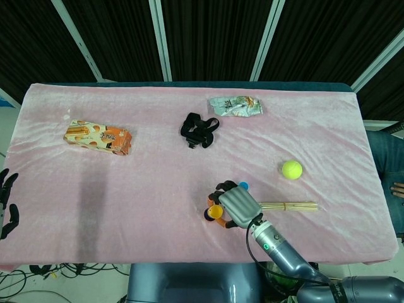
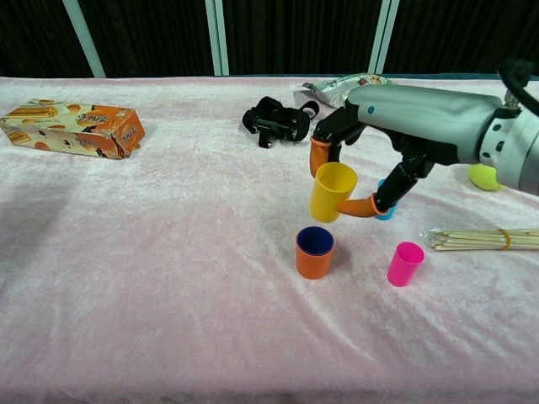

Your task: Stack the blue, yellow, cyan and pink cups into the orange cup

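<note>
One cup is airborne. Head view: right hand (image 1: 235, 206) is seen over the desk, yellow cup (image 1: 216, 212) showing at its fingers; orange cup hidden beneath. Left hand (image 1: 6, 203) is parked off the desk edge, fingers spread, holding nothing.

Chest view: yellow cup (image 2: 332, 192) is pinched between fingers (image 2: 362, 207), held upright just above and beside the orange cup (image 2: 314, 252), blue cup already nested inside, presumably being lined up for dropping in. Cyan cup (image 2: 386, 212) is mostly hidden behind the hand; pink cup (image 2: 405, 263) stands nearby.

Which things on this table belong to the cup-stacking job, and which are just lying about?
Job: yellow cup held by the right hand; orange cup with the blue cup inside; cyan cup; pink cup.

Lying about: snack box, black strap, foil packet, ball, sticks.
</note>
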Robot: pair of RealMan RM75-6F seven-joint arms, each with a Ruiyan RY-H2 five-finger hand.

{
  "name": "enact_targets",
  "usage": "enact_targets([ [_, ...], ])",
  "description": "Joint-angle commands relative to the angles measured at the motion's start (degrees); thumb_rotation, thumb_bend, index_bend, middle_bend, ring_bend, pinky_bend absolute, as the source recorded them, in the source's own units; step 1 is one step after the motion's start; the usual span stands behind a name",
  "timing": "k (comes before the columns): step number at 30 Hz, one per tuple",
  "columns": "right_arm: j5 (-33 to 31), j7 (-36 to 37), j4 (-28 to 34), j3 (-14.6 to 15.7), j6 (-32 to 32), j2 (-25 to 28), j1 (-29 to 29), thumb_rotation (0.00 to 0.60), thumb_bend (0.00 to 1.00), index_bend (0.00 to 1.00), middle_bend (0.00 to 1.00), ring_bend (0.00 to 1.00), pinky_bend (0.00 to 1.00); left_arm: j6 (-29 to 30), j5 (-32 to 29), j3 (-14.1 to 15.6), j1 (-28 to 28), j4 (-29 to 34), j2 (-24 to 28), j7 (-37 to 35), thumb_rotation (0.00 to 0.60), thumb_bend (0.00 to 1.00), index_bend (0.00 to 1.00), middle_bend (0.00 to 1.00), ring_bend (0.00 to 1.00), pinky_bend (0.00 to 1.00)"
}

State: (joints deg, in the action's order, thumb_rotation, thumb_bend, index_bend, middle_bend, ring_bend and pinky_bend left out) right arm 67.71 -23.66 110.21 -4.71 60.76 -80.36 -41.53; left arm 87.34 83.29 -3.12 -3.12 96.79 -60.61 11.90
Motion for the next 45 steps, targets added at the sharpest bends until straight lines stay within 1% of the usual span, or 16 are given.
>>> enact_targets([
  [1,0.4,0.5,-1.0,0.6,-0.3,-0.8,0.4,0.6,0.25,0.52,0.46,0.24,0.2,-0.1,-0.1,0.0,0.0,0.0,0.0,0.0,0.6,0.69,0.08,0.02,0.0,0.03],
  [8,1.2,2.2,-4.4,0.5,-0.5,-3.5,0.9,0.6,0.25,0.52,0.46,0.24,0.2,0.0,-0.1,0.0,0.0,-0.1,0.0,-0.1,0.6,0.69,0.08,0.02,0.0,0.03],
  [16,1.4,2.7,-6.8,-0.4,-1.8,-5.8,0.2,0.6,0.25,0.52,0.46,0.24,0.2,-0.1,-0.3,-0.1,0.0,-0.2,0.0,-0.1,0.6,0.69,0.08,0.02,0.0,0.03],
  [24,1.2,1.8,-8.3,-0.3,-2.0,-6.7,0.3,0.6,0.25,0.52,0.46,0.24,0.2,0.0,-0.3,-0.2,0.0,-0.2,0.0,-0.3,0.6,0.69,0.08,0.02,0.0,0.03],
  [34,0.6,2.4,-9.6,-0.1,-3.0,-7.0,0.6,0.6,0.25,0.52,0.46,0.24,0.2,0.1,-0.3,-0.2,0.0,-0.3,0.0,-0.3,0.6,0.69,0.08,0.02,0.0,0.03],
  [38,0.8,2.7,-9.9,0.1,-3.2,-7.1,0.8,0.6,0.25,0.52,0.44,0.24,0.2,-0.1,-0.3,-0.2,0.0,-0.3,0.0,-0.2,0.6,0.69,0.08,0.02,0.0,0.03],
  [41,0.6,2.5,-10.7,0.1,-3.4,-7.4,0.8,0.6,0.25,0.45,0.38,0.22,0.2,0.0,-0.3,-0.2,0.0,-0.3,0.0,-0.2,0.6,0.69,0.08,0.02,0.0,0.03],
  [43,0.4,1.9,-11.0,0.2,-3.5,-7.3,0.8,0.6,0.25,0.36,0.32,0.2,0.2,0.0,-0.4,-0.2,0.0,-0.2,0.0,-0.3,0.6,0.69,0.08,0.02,0.0,0.03],
  [45,0.1,1.3,-10.8,0.3,-3.5,-7.1,0.8,0.6,0.25,0.33,0.28,0.2,0.2,0.1,-0.4,-0.3,0.0,-0.3,0.1,-0.4,0.6,0.69,0.08,0.02,0.0,0.03],
])
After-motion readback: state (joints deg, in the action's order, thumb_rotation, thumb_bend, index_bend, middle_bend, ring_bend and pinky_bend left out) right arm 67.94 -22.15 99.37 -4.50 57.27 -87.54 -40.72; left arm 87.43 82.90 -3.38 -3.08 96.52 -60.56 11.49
